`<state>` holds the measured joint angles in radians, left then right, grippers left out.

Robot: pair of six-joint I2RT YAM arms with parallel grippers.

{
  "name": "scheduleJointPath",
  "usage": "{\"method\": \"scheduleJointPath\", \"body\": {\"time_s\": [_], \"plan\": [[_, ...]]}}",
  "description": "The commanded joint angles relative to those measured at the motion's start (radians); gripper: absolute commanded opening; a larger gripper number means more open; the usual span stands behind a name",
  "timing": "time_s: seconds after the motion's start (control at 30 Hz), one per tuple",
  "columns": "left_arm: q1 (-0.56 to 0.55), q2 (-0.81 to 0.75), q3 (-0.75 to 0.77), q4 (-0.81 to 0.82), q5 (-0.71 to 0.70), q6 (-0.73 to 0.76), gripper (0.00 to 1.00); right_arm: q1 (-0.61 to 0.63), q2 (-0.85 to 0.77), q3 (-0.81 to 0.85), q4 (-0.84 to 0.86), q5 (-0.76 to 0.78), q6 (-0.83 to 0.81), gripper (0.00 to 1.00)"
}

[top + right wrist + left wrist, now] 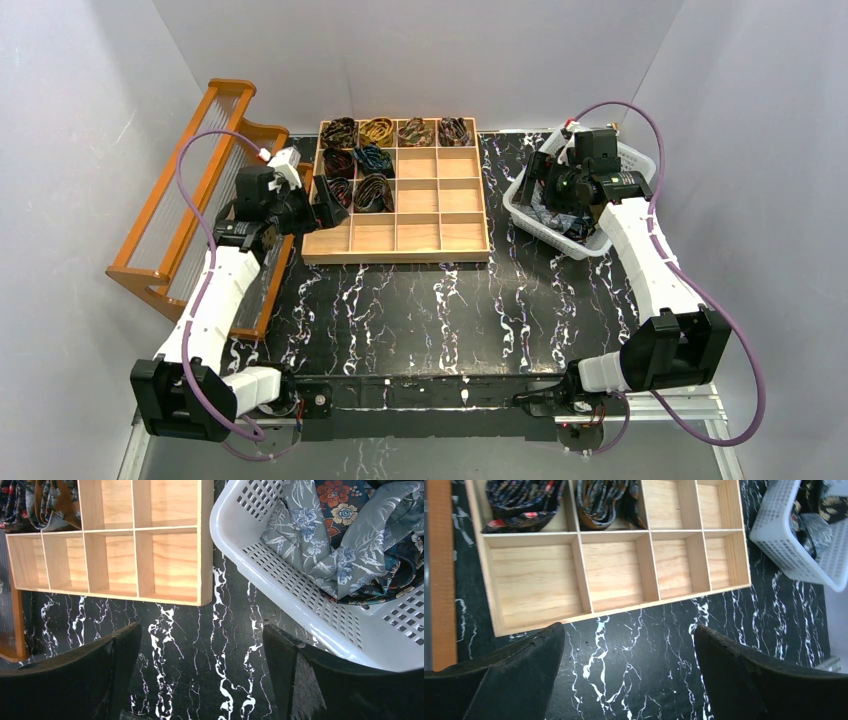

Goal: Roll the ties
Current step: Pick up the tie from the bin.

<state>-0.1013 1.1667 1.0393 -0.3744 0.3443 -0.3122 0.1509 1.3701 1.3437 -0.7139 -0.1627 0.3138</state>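
Observation:
Several rolled ties point(372, 160) fill the far and left compartments of the wooden divided tray point(400, 256). Loose ties point(565, 218) lie heaped in the white basket point(522, 205) at the right; the right wrist view shows a grey-silver floral tie point(345, 545) on top. My left gripper point(328, 203) is open and empty, hovering by the tray's near left corner; in its wrist view point(628, 630) only marble lies between the fingers. My right gripper point(538, 190) is open and empty, beside the basket's left wall point(200, 629).
An orange wooden rack point(190, 210) stands along the left wall. The tray's near compartments point(536, 580) hold nothing. Two rolled ties point(521, 505) show at the top of the left wrist view. Black marble tabletop point(430, 310) spreads in front of the tray.

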Motion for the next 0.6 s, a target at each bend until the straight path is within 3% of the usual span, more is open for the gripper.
{"method": "scheduleJointPath", "body": {"time_s": [0.0, 0.13, 0.23, 0.43, 0.57], "plan": [[-0.003, -0.04, -0.006, 0.005, -0.161, -0.058, 0.98, -0.002, -0.003, 0.002, -0.01, 0.032, 0.01, 0.99], [-0.003, 0.002, 0.037, -0.105, -0.356, -0.1, 0.98, -0.002, 0.003, 0.009, -0.01, 0.123, 0.019, 0.99], [-0.002, 0.047, 0.067, -0.192, -0.252, -0.033, 0.98, -0.002, 0.017, 0.027, -0.019, 0.222, 0.019, 0.99], [0.006, -0.002, -0.038, -0.105, -0.086, -0.041, 0.98, -0.02, 0.11, 0.098, -0.032, 0.454, 0.014, 0.99], [0.008, -0.043, -0.091, -0.065, -0.045, -0.058, 0.98, -0.108, 0.257, 0.208, -0.05, 0.386, 0.056, 0.99]]}}
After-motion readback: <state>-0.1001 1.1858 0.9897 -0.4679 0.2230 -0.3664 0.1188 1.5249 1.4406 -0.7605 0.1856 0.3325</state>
